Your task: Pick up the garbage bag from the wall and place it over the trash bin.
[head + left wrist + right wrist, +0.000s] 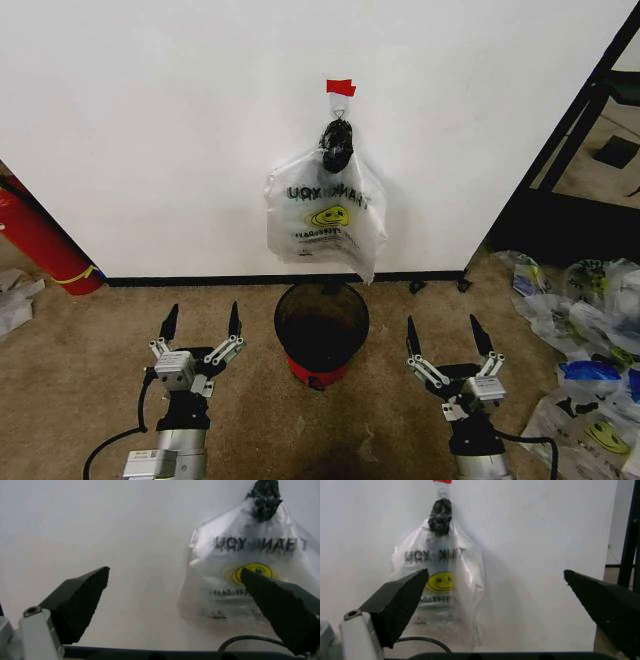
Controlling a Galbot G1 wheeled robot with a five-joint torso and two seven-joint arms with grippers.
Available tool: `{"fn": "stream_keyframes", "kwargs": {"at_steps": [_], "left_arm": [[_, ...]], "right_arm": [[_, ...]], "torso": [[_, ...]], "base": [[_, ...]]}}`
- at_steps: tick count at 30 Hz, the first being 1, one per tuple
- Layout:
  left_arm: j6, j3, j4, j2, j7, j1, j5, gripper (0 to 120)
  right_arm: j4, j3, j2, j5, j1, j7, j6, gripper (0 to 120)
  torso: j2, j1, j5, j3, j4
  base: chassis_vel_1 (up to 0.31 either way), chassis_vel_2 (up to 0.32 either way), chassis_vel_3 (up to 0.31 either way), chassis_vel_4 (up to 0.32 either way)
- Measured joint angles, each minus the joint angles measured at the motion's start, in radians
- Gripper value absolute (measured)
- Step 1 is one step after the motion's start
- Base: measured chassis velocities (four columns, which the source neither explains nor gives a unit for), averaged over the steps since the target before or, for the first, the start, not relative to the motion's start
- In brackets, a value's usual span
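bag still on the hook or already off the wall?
On the hook. The garbage bag hangs by its bunched dark handles under the red tape, directly above the trash bin; both grippers sit apart from it.

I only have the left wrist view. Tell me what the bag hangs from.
Observer: The bag hangs by its dark bunched top from a small hook under a red tape strip on the wall.
Operator: Report the right gripper.
Observer: The right gripper is open, well above the carpet, empty.
Operator: Place the bin for me.
Observer: The bin stands on the floor directly below the bag, between the left gripper and the right one.
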Motion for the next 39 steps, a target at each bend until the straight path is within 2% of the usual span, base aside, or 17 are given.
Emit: {"fn": "stream_keyframes", "kwargs": {"at_steps": [5, 11, 14, 18, 22, 25, 26, 28, 33, 34, 39], "left_arm": [[0.000, 0.001, 0.003, -0.001, 0.000, 0.000, 0.000, 100], [-0.003, 0.001, 0.000, -0.002, 0.000, 0.011, 0.005, 100], [-0.004, -0.011, -0.009, 0.003, 0.000, 0.020, 0.004, 100], [-0.004, -0.012, -0.009, 0.010, 0.000, 0.019, 0.004, 100], [-0.002, -0.012, -0.010, 0.004, 0.000, 0.025, 0.019, 100], [-0.001, -0.010, -0.011, -0.006, 0.000, 0.029, 0.038, 100], [-0.001, -0.010, -0.011, -0.006, 0.000, 0.029, 0.038, 100], [-0.001, -0.009, -0.011, -0.013, 0.000, 0.032, 0.049, 100], [0.002, -0.009, -0.009, -0.034, -0.002, 0.037, 0.072, 100], [0.002, -0.009, -0.009, -0.034, -0.002, 0.037, 0.072, 100], [0.001, -0.012, -0.011, -0.061, -0.003, 0.046, 0.091, 100]], "right_arm": [[0.003, -0.019, -0.008, 0.018, 0.004, -0.001, -0.013, 100], [0.005, -0.052, -0.059, 0.108, 0.037, -0.006, -0.078, 100], [-0.007, -0.048, -0.134, 0.244, 0.118, -0.033, -0.172, 100], [-0.026, -0.045, -0.188, 0.356, 0.195, -0.053, -0.228, 100], [-0.092, -0.086, -0.291, 0.595, 0.391, -0.128, -0.338, 100], [-0.165, -0.139, -0.327, 0.699, 0.523, -0.167, -0.391, 100], [-0.165, -0.139, -0.327, 0.699, 0.523, -0.167, -0.391, 100], [-0.225, -0.186, -0.337, 0.762, 0.637, -0.181, -0.425, 100], [-0.415, -0.299, -0.304, 0.961, 0.922, -0.174, -0.492, 100], [-0.415, -0.299, -0.304, 0.961, 0.922, -0.174, -0.492, 100], [-0.598, -0.352, -0.231, 1.082, 1.151, -0.150, -0.511, 100]], "torso": [[0.000, 0.000, 0.0000, 0.000, -0.0001], [0.000, 0.000, 0.0000, 0.000, 0.0000], [0.000, 0.000, 0.0001, 0.000, 0.0001], [0.000, 0.000, 0.0001, 0.000, 0.0000], [0.000, 0.000, 0.0001, 0.000, 0.0001], [0.000, 0.000, 0.0001, 0.000, 0.0001], [0.000, 0.000, 0.0001, 0.000, 0.0001], [0.000, 0.000, 0.0003, 0.000, 0.0000], [0.000, 0.000, 0.0001, 0.000, 0.0002], [0.000, 0.000, 0.0001, 0.000, 0.0002], [0.000, 0.000, 0.0000, 0.000, 0.0002]], "base": [[0.000, 0.000, 0.000, 0.000], [0.000, 0.000, 0.000, 0.000], [0.000, 0.000, 0.000, 0.000], [0.000, 0.000, 0.000, 0.000], [0.000, 0.000, 0.000, 0.000], [0.000, 0.000, 0.000, 0.000], [0.000, 0.000, 0.000, 0.000], [0.000, 0.000, 0.000, 0.000], [0.000, 0.000, 0.000, 0.000], [0.000, 0.000, 0.000, 0.000], [0.000, 0.000, 0.000, 0.000]]}}
